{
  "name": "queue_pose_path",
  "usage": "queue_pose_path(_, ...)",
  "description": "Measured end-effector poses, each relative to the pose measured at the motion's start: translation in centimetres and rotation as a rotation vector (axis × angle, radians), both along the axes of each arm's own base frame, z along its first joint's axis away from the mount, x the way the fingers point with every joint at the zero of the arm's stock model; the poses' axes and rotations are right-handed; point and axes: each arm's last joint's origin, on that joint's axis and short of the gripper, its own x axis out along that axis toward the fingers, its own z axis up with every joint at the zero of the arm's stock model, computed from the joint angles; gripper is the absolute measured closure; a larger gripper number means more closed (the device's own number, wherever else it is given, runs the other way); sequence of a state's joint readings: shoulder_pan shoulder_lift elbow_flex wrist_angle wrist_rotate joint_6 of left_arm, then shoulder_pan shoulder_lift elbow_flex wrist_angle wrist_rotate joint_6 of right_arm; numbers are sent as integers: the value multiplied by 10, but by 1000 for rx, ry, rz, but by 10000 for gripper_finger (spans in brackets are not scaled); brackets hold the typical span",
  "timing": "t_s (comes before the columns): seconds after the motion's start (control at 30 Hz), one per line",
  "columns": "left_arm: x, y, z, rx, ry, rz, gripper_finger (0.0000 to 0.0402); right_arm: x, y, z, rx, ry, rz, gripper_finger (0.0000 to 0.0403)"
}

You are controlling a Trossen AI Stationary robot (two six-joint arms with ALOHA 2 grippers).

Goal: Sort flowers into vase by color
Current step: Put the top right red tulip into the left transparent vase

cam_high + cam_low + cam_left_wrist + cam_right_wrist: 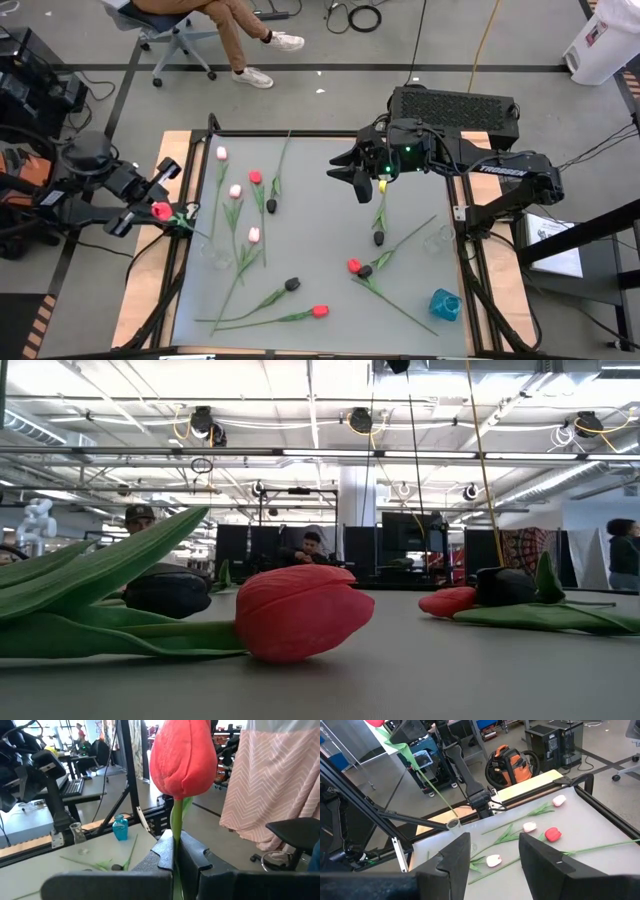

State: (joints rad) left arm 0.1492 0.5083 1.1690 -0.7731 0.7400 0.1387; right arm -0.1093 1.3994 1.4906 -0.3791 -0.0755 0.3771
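My left gripper (165,212) hangs over the table's left edge, shut on a red tulip (183,757). The tulip's green stem (427,787) slants down to the mouth of a clear glass vase (453,824); whether its end is inside I cannot tell. My right gripper (355,182) hovers open over the far middle of the table with nothing between its fingers (455,857). Pink (235,190), red (319,311) and black (292,285) tulips lie flat on the grey table top. My left gripper pinches the red tulip's stem just below the head (176,827) between its two fingers (165,851). The fingers come about level from the table's left side and lie across the stem. The head stands above them, and the stem slants down toward the clear vase.
A blue vase (445,305) stands at the near right corner and a second clear vase (437,238) at the right edge. A black frame (215,130) runs around the table. A seated person's legs (240,35) show beyond the far edge.
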Motion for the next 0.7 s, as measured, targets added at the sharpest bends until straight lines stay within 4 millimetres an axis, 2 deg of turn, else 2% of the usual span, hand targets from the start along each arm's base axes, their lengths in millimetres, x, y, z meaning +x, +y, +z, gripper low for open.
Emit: queue_pose_path(0.7,7,-5,-16,-40,23,-124,396,0,0,0,0,0,0,243)
